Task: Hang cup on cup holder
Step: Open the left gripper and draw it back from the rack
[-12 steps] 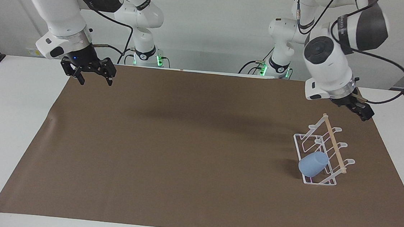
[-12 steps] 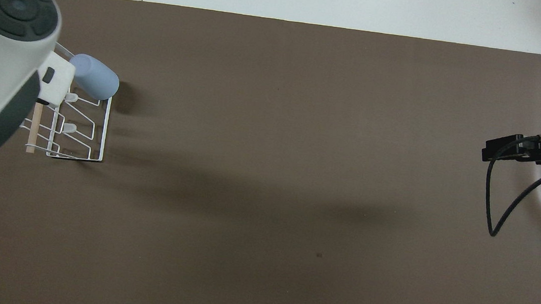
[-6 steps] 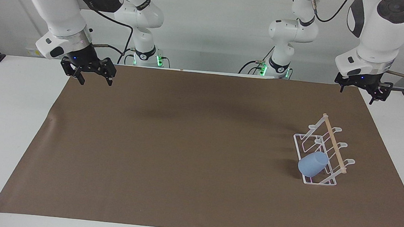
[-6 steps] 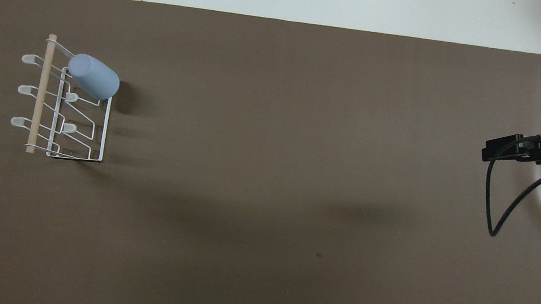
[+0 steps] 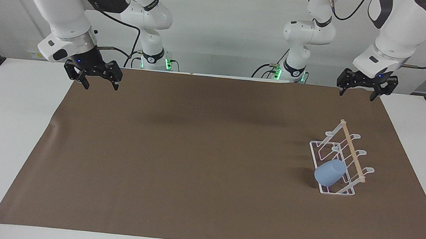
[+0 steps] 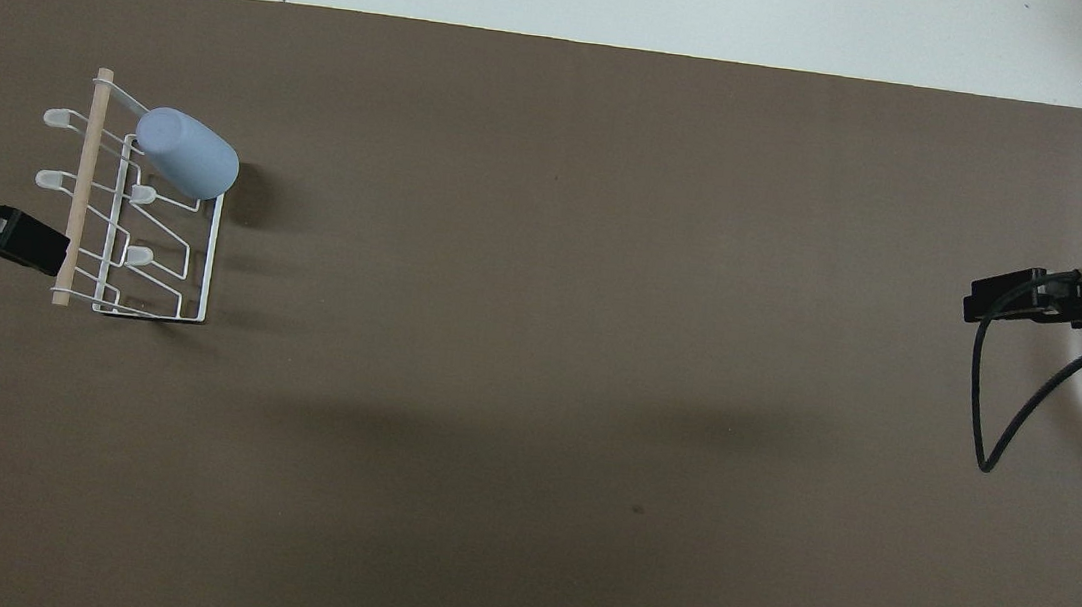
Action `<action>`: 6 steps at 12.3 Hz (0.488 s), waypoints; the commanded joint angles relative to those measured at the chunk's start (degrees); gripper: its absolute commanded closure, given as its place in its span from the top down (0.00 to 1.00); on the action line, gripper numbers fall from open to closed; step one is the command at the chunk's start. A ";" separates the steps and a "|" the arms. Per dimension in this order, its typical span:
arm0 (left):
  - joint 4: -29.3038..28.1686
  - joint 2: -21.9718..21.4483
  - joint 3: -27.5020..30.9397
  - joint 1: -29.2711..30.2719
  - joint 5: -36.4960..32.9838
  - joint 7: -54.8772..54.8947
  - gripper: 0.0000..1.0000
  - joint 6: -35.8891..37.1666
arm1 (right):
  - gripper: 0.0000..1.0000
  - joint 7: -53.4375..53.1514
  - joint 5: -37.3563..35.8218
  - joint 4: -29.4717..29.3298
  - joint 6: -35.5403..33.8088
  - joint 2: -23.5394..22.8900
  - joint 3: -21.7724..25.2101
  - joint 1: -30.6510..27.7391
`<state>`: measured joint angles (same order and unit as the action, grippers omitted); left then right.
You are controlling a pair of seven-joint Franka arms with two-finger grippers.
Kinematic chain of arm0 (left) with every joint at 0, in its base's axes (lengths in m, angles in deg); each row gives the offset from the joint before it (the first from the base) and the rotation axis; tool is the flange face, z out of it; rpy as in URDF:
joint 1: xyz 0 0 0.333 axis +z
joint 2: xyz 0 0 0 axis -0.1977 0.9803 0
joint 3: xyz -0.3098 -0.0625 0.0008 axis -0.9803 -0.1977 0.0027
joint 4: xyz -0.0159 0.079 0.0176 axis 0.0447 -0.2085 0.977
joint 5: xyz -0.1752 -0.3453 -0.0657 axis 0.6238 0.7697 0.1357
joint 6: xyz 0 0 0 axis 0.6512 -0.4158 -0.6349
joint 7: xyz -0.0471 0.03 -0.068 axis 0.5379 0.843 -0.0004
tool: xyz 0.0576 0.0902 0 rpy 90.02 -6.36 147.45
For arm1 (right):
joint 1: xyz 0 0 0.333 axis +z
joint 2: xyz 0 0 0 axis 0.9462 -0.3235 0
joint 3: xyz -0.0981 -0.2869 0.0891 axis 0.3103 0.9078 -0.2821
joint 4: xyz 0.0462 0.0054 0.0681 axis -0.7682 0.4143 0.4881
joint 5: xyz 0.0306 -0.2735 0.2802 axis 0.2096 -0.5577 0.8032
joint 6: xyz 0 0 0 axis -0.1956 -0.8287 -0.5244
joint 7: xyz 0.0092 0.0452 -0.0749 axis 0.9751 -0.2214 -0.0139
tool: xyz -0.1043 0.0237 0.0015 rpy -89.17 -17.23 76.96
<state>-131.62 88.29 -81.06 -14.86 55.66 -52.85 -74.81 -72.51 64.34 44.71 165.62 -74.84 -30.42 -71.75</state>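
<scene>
**Hanging on its prong: the cup sits on the rack, both arms clear**

Hanging tilted on one of the slanted prongs, the light-blue cup [image 5: 330, 172] sits on the white wire cup holder [image 5: 341, 160] with its closed base pointing up and away from the middle of the table. It occupies the prong farthest from the robots; the other rounded prong tips along the rack are bare. A light wooden dowel [image 5: 352, 151] runs the length of the rack, on the side away from the cup. The rack stands on a brown mat [image 5: 194, 163] toward the left arm's end of the table.

The left gripper [image 5: 359, 91] is raised high, close to the rack — its fingers spread wide and holding nothing. In the overhead view part of its white housing and its dark fingers show, beside the dowel's nearer end.

The right gripper [image 5: 99, 81] hangs over the mat near its side edge at the right arm's end, also raised, fingers wide apart and empty — that arm waits.
</scene>
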 commanded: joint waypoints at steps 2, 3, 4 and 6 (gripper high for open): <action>0.32 -0.55 -0.32 0.64 3.78 -5.86 1.00 -0.82 | 1.00 0.86 1.27 1.41 0.31 1.31 -0.16 -0.61; 0.50 -0.55 -0.24 0.73 4.65 -5.86 1.00 -0.74 | 1.00 0.86 1.27 1.41 0.23 1.31 -0.08 -0.61; 0.50 -0.55 -0.24 0.73 4.92 -5.77 1.00 -0.82 | 1.00 0.86 1.27 1.41 0.31 1.31 -0.08 -0.61; 0.42 -0.90 0.11 0.73 5.01 -5.59 1.00 -0.56 | 1.00 0.78 1.27 1.41 0.31 1.31 -0.08 -0.61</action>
<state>-131.11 88.27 -80.99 -14.83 59.41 -57.98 -75.23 -72.51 64.34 44.71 165.62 -74.84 -30.42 -71.75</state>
